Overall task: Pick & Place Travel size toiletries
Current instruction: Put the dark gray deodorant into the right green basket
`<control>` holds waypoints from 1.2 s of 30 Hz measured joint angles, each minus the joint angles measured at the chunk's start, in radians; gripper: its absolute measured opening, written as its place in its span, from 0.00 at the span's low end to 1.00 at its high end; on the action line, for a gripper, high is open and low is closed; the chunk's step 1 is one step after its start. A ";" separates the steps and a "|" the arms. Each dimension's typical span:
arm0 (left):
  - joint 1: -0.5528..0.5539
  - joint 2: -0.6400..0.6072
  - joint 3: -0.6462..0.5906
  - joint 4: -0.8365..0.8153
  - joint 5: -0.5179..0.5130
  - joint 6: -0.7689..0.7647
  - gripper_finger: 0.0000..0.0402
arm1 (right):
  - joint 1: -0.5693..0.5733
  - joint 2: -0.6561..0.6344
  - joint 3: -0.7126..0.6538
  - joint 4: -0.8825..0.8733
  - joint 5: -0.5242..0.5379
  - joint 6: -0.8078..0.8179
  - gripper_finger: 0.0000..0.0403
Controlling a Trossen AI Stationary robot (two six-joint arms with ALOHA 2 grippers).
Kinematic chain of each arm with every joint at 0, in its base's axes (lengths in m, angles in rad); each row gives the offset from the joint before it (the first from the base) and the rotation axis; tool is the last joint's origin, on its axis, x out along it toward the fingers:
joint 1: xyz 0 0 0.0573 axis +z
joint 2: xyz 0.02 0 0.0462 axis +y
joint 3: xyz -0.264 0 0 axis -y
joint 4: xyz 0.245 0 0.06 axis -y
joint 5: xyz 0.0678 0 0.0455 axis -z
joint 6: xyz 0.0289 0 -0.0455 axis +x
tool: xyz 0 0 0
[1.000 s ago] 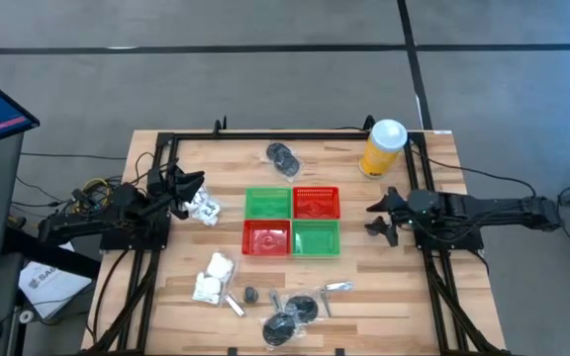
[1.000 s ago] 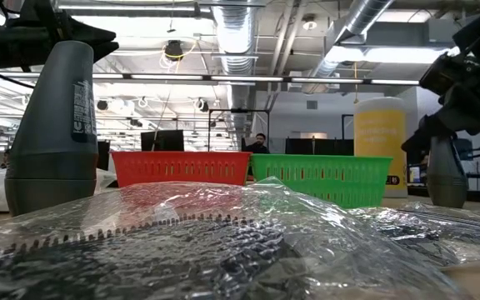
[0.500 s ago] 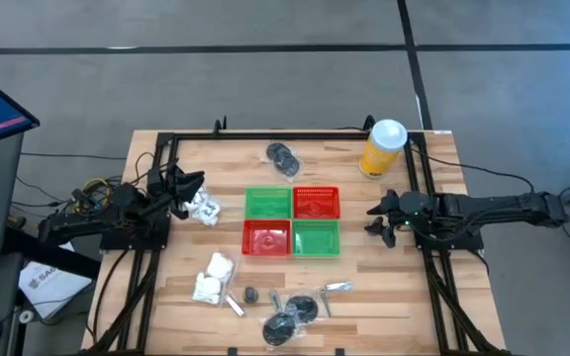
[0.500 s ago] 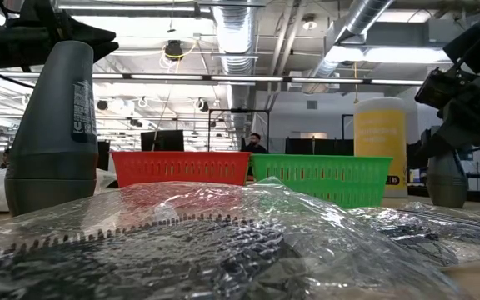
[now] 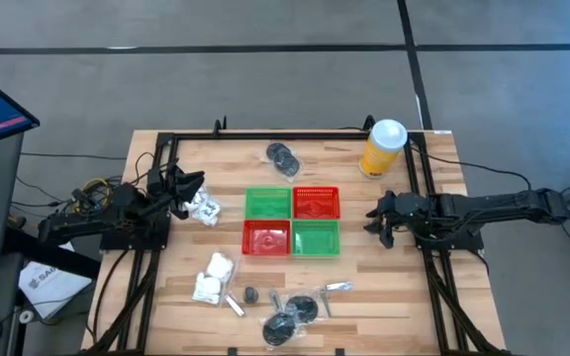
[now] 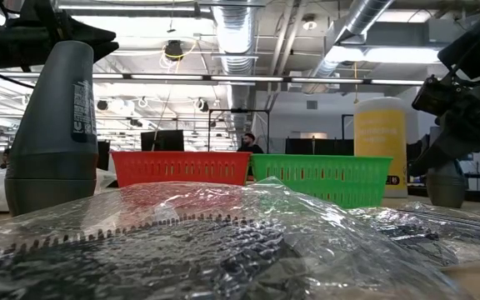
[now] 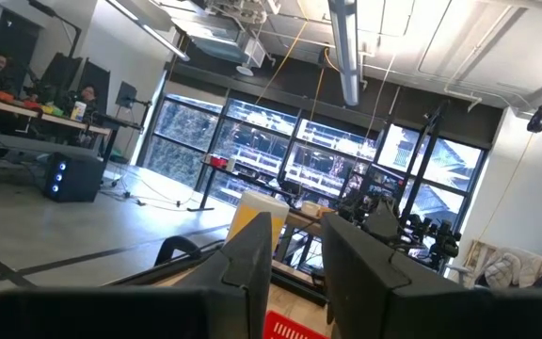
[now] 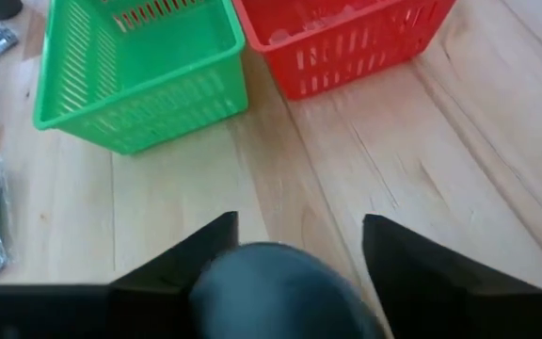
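Wooden table (image 5: 364, 282) carries four mesh baskets (image 5: 292, 221) at centre and a yellow cup (image 5: 382, 148) at the far right corner. Toiletries: white packets (image 5: 213, 276) and silvery tubes (image 5: 336, 288) along the near edge, a wrapped dark disc (image 5: 282, 156) at the far edge. Right gripper (image 5: 382, 220) sits low just right of the baskets, jaws parted around a dark rounded object (image 8: 271, 287); contact cannot be told. Left gripper (image 5: 188, 188) is raised at table left beside white packets (image 5: 204, 207), fingers (image 7: 252, 259) narrowly apart, empty.

Matt wooden table (image 5: 384, 287), slotted plastic baskets (image 8: 139, 71), crinkly clear wrap (image 6: 223, 242)
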 joint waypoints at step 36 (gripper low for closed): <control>0.000 0.000 0.000 0.000 0.000 0.000 0.22 | 0.109 0.225 0.216 -0.047 -0.087 -0.022 0.24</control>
